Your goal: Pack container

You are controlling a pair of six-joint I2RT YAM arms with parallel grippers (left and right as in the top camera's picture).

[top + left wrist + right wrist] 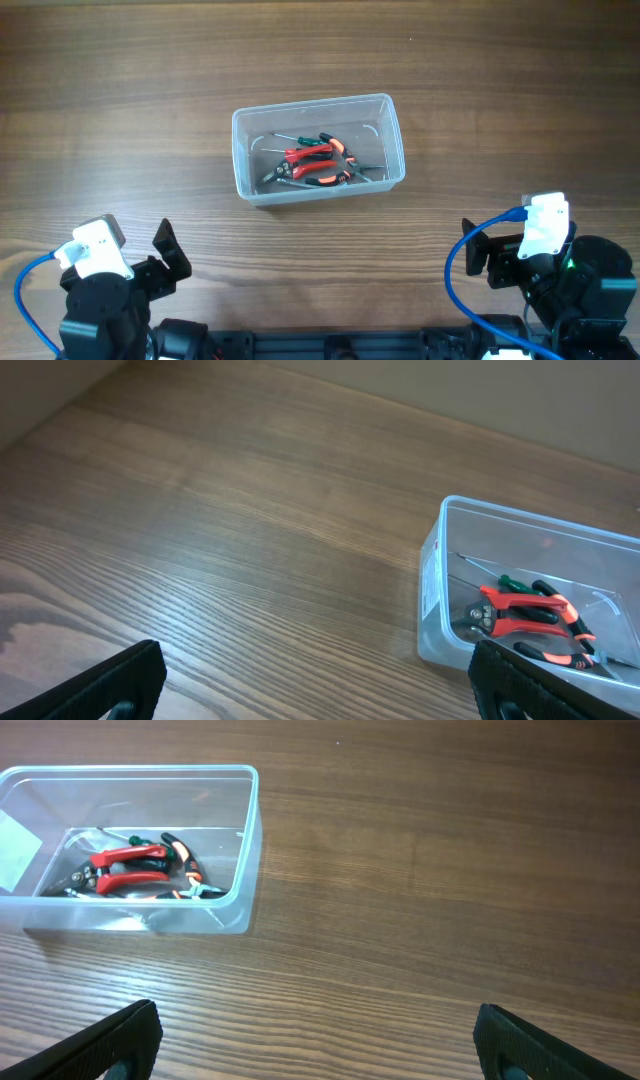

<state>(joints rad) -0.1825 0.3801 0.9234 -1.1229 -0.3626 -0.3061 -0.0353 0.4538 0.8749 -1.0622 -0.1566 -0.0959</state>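
Looking down at the wooden table, the container sits a bit above the middle of the overhead frame, long side running left to right. There's already a small heap of hand tools inside: red-handled pliers, another pair with orange and black grips right below them, and a green-handled screwdriver toward the top. They all overlap, so I can't sort out every piece.

There's a pale sticker on one short end wall, at the left edge of the right wrist view. Whatever's printed on it is too blurry to read, and I can't spot any brand on the tools.

The left gripper is parked in the lower left of the overhead frame and the right gripper in the lower right. Both have their fingers spread wide with nothing between them, well apart from the tub.
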